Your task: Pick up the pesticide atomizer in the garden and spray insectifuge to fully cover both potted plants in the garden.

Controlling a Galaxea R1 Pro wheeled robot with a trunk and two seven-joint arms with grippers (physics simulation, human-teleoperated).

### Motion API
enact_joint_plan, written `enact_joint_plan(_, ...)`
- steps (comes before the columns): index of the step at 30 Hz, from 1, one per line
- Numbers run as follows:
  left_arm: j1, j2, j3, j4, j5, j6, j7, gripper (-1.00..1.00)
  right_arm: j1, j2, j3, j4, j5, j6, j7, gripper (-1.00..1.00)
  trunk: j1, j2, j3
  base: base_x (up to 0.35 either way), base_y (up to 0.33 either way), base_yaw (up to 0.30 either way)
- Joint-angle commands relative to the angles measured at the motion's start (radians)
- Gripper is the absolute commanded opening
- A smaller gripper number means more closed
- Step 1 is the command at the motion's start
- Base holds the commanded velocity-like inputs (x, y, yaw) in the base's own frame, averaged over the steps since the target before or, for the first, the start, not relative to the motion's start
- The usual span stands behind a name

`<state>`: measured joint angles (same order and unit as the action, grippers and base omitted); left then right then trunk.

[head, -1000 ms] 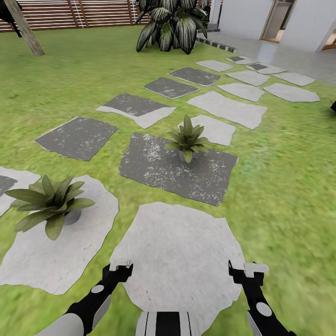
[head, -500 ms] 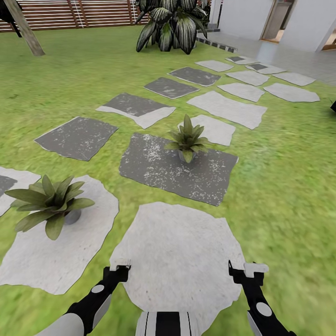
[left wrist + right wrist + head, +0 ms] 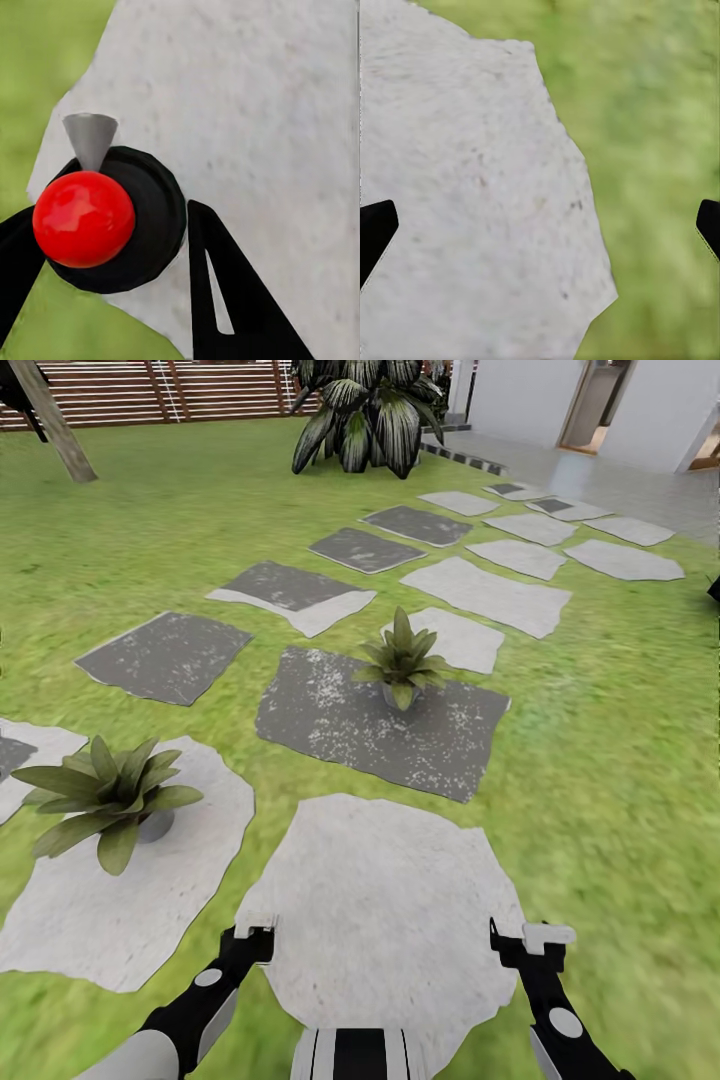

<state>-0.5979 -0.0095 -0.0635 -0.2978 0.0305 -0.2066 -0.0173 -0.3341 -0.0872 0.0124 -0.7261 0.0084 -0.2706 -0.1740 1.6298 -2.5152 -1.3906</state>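
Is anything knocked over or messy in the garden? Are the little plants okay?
Nothing stands out. Both little potted plants stand upright on their stepping stones, the near one on a pale stone and the far one on a dark stone. No pot is tipped and no soil is spilled. The lawn looks tidy.

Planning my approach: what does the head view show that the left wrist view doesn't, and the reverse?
Head view: far potted plant on a dark stone, near potted plant on a pale slab, striped plant, fence. Left wrist view: a red ball on a black round body with a grey cone, unidentifiable. Both: the pale stone under the arms, and grass.
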Motion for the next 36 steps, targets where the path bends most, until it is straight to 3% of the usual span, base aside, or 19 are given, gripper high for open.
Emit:
enact_joint_plan(1,0.000,0.002,-0.004,0.000,0.003,-0.004,-0.003,-1.00,0.000,0.000,0.001,0.001,0.001,-0.002,-0.004,1.00,-0.001,0.000,0.003,0.000,0.000,0.000)
enact_joint_plan(14,0.001,0.014,-0.004,-0.002,-0.005,0.008,-0.008,-1.00,0.000,0.003,0.003,0.000,0.001,-0.002,-0.004,1.00,-0.006,0.003,0.054,0.000,0.000,0.000)
enact_joint_plan(18,0.002,0.044,-0.005,0.003,-0.003,0.014,-0.029,-1.00,0.000,0.005,0.003,0.002,0.001,-0.002,-0.003,1.00,-0.008,0.004,0.069,0.000,0.000,0.000)
enact_joint_plan(22,0.003,0.092,-0.003,0.009,0.006,0.018,-0.091,-1.00,0.000,0.006,0.003,0.003,0.001,-0.003,-0.002,1.00,-0.010,0.005,0.085,0.000,0.000,0.000)
enact_joint_plan(25,0.003,0.113,0.002,0.009,0.009,0.019,-0.131,-1.00,0.000,0.007,0.003,0.002,0.001,-0.004,-0.002,1.00,-0.011,0.006,0.096,0.000,0.000,0.000)
enact_joint_plan(36,0.004,0.117,0.004,0.011,0.009,0.038,-0.145,-1.00,0.000,0.012,0.002,0.004,-0.004,0.001,-0.004,1.00,-0.016,0.008,0.139,0.000,0.000,0.000)
